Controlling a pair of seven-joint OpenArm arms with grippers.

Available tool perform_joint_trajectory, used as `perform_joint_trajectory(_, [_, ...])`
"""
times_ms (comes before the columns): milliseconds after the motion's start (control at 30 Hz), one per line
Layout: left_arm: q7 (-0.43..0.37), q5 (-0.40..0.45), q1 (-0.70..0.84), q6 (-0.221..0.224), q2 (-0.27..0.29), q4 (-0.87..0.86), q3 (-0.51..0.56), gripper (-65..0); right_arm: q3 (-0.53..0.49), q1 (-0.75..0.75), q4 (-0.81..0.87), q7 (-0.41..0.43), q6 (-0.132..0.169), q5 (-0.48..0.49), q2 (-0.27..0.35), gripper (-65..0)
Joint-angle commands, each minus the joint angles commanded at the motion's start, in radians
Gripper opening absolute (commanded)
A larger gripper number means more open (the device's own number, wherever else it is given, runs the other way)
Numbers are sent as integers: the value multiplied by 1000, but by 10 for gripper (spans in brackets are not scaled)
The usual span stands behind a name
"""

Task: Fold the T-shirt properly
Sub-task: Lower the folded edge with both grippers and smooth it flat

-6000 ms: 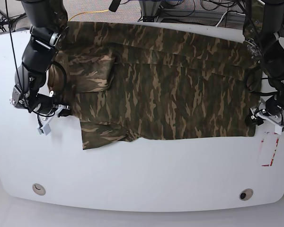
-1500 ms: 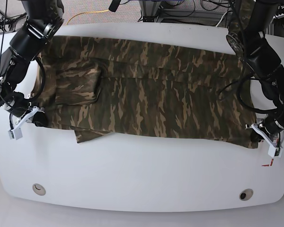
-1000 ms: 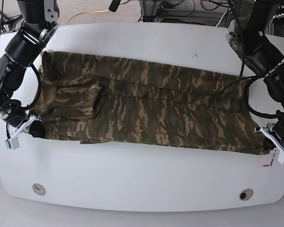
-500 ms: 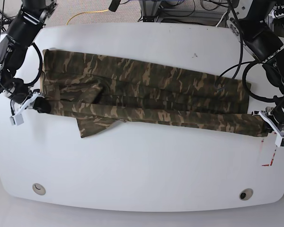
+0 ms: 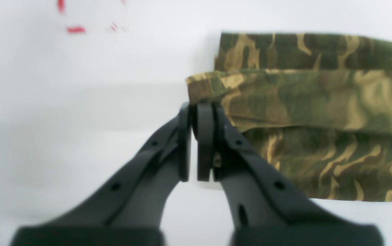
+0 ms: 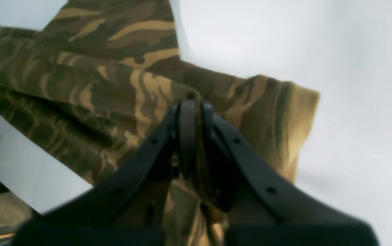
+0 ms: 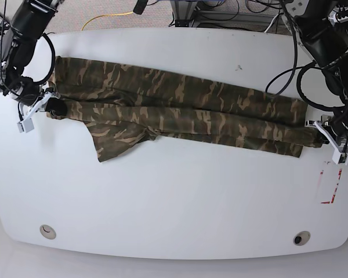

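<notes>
T-shirt (image 7: pixel 191 116) in green-brown camouflage, long, narrow, rumpled, a corner pinched in each pincer (image 5: pixel 201 106) (image 6: pixel 194 99)

Base view: bright, even light on the white tabletop (image 7: pixel 180 214); light source not visible. Left wrist: pale surface nearly washed out, soft shadow beside the camouflage fabric (image 5: pixel 319 102); red marks (image 5: pixel 76 29) blurred. Right wrist: near gripper parts dark, out of focus.

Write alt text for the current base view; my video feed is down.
Two grippers, the left and the right, hold opposite ends of a camouflage T-shirt stretched across a white table. One flap of the shirt hangs toward the camera nearer the right gripper.
</notes>
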Motion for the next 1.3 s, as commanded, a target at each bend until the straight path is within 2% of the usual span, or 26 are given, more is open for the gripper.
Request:
perform_joint_trajectory(100, [0, 0, 2, 0, -34, -17, 38, -397, -2, -14, 0, 0, 0, -2, 2, -648])
perform_joint_trajectory(167, [0, 0, 15, 0, -41, -17, 58, -338, 2, -15, 0, 0, 0, -2, 3, -596])
perform_joint_trajectory(200, [0, 0, 21, 0, -41, -12, 60, -325, 2, -15, 0, 0, 0, 0, 3, -544])
perform_joint_trajectory(300, [0, -2, 20, 0, -41, -8, 60, -317, 2, -15, 9, 0, 0, 6, 20, -287])
perform_joint_trajectory(400, [3, -8, 14, 0, -41, -3, 60, -317, 12, -25, 66, 0, 0, 6, 21, -75])
perform_joint_trajectory(433, [5, -8, 2, 0, -41, 11, 60, -317, 34, -32, 97, 0, 0, 8, 20, -21])
perform_joint_trajectory(467, [5, -8, -5, 0, -41, 31, 58, -315, 57, -38, 127, 0, 0, 8, 15, 0])
perform_joint_trajectory(567, [28, -25, -12, 0, -38, 112, 34, -315, 98, -38, 190, 0, 0, 18, -6, 0])
perform_joint_trajectory(700, [64, -167, -18, 0, -38, 164, -15, -317, 92, 12, 175, 0, 0, 35, -11, 0])
perform_joint_trajectory(767, [63, -203, -32, 0, -37, 160, -15, -318, 57, 40, 155, 0, 0, 20, -12, 0])
perform_joint_trajectory(833, [64, -195, -35, 0, -31, 157, -15, -318, 15, 57, 140, 0, 0, 3, -12, 0])
perform_joint_trajectory(900, [63, -160, -43, 0, 9, 120, -15, -318, -14, 97, 109, 6, 0, -25, -18, 0])
perform_joint_trajectory(1000, [51, -117, -54, 0, 51, 64, -14, -318, -58, 183, 43, 6, 0, -78, -61, 0])
perform_joint_trajectory(1167, [-12, -114, -31, 0, 81, 35, 25, -318, -95, 298, -89, 28, 0, -209, -100, -55])
perform_joint_trajectory(1300, [-15, -115, -3, 0, 86, 29, 64, -318, -146, 367, -183, 75, 0, -295, -110, -67])
